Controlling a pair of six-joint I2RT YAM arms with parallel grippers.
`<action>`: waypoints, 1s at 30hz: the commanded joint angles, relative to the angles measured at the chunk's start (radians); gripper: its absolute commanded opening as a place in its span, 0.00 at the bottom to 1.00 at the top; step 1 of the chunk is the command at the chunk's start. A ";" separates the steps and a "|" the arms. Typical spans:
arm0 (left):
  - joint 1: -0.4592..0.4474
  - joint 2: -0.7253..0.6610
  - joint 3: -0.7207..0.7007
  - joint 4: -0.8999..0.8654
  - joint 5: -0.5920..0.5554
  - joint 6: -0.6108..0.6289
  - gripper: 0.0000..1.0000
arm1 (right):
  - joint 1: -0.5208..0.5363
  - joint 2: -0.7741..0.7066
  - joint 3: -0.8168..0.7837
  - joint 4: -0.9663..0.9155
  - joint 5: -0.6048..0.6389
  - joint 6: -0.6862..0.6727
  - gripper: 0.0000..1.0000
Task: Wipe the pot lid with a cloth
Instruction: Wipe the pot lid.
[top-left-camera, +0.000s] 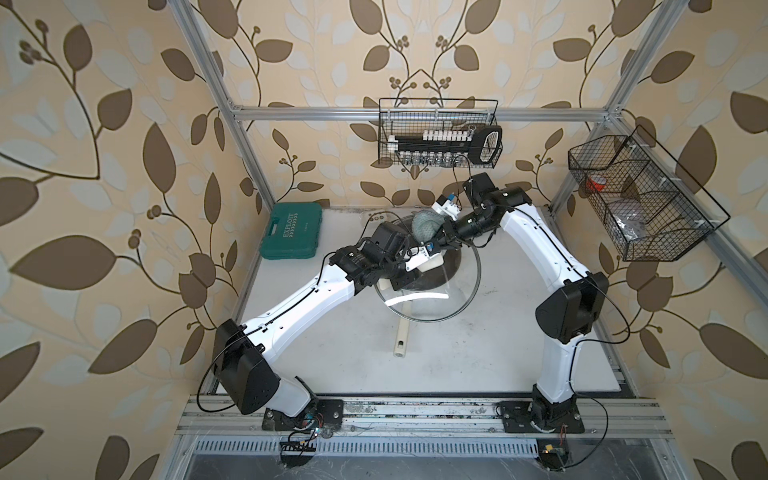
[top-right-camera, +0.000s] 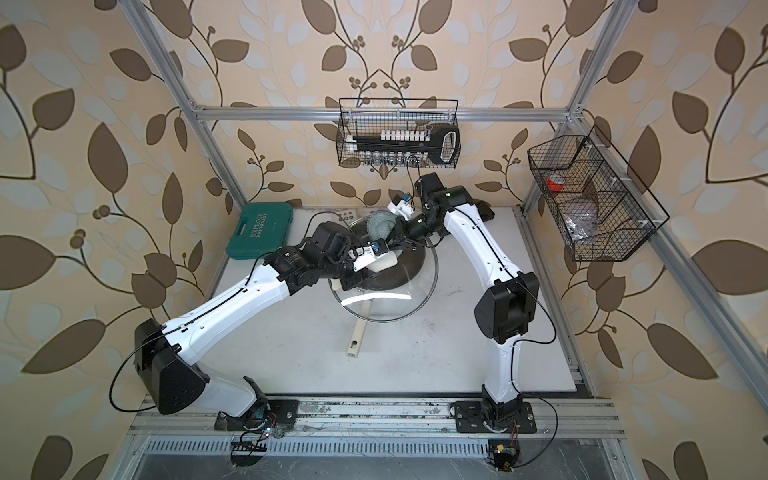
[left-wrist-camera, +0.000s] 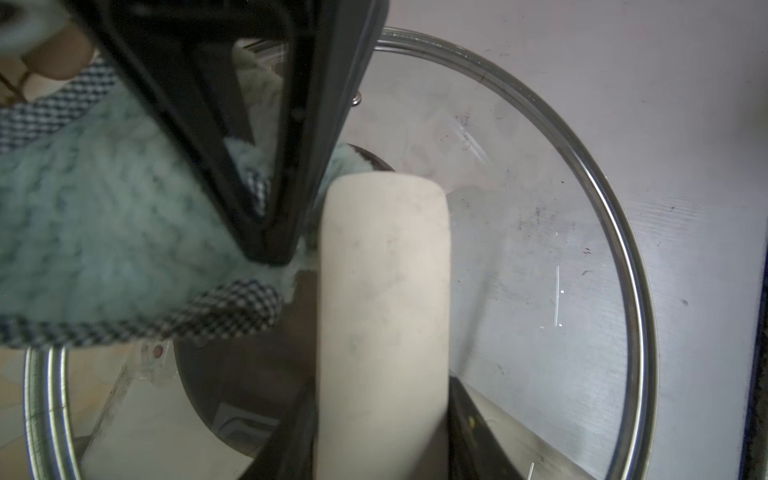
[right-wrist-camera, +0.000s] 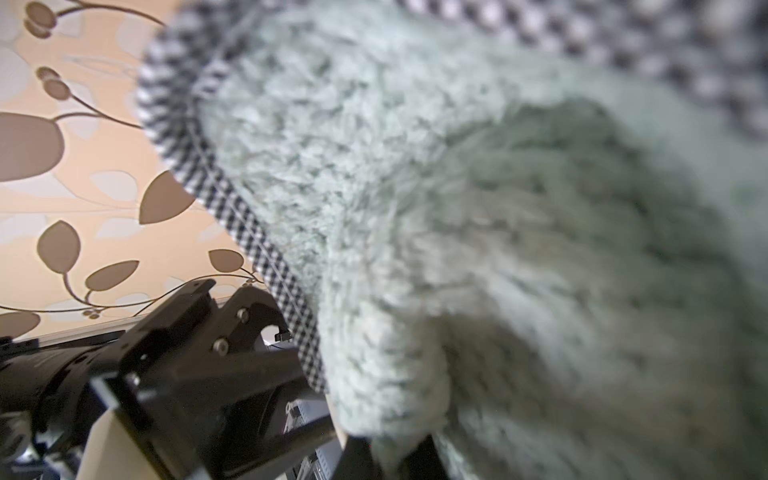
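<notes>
A: So, where is the pot lid (top-left-camera: 432, 309)?
B: Above the frying pan (top-left-camera: 402, 337); the left hand (left-wrist-camera: 382, 432) is clamping its handle (left-wrist-camera: 382, 291).
A: Running which way?
B: Straight out from that grip; the left wrist view and both top views are showing it. The right hand (top-left-camera: 437, 236) is pinching the cloth (top-left-camera: 424, 224) alongside.

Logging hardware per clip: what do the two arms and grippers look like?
The left arm and right arm match: white link shells, bulky black joint housings, thin black cables running along them and looping at the joints. The left gripper and right gripper have black fingers, the right's a hollow triangular frame.
</notes>
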 joint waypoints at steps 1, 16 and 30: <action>-0.008 -0.156 0.020 0.312 -0.057 -0.095 0.00 | -0.014 -0.096 -0.070 0.011 0.011 -0.027 0.00; -0.009 -0.221 -0.013 0.326 -0.040 -0.117 0.00 | -0.029 -0.135 -0.121 0.026 -0.002 -0.030 0.00; -0.022 -0.204 -0.015 0.359 -0.020 -0.119 0.00 | 0.071 0.219 0.397 0.001 -0.022 0.089 0.00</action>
